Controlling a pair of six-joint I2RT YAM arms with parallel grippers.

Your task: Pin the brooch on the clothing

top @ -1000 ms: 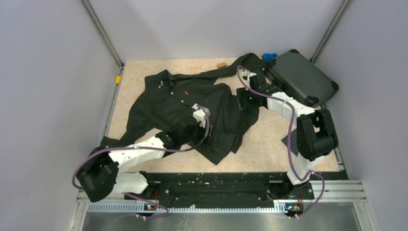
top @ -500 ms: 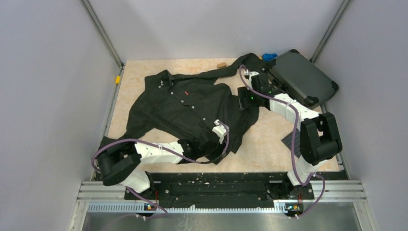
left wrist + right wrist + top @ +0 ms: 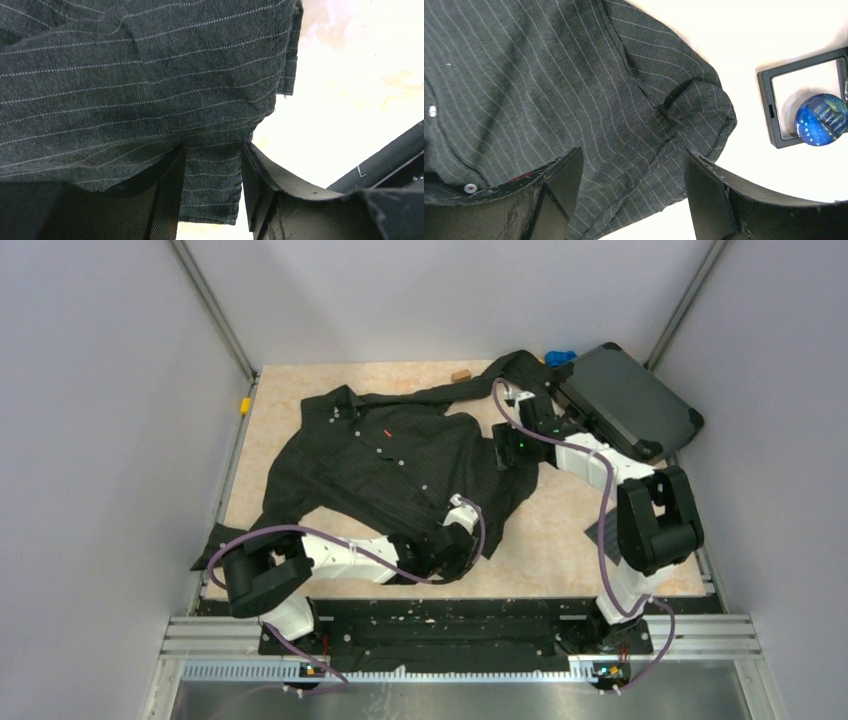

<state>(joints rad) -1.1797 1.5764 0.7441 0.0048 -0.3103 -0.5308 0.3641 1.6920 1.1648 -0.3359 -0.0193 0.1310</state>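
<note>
Step, my guess: hold shirt (image 3: 390,455) flat, then go get brooch (image 3: 821,126).

- Left gripper (image 3: 212,150): at shirt's near hem, jaws apart, strip of hem between them, looks not pinched.
- Tip: close softly, pull hem flat, no bunching.
- Right gripper (image 3: 631,152): over shirt's right edge, jaws wide apart, holding nothing.
- Brooch: just right of that edge, off shirt, in small black frame (image 3: 765,100).
- Look: tiny, round, shiny blue, pale specks. Smooth, so may slip.

Soft even light, blown-out wrist-view highlights.
</note>
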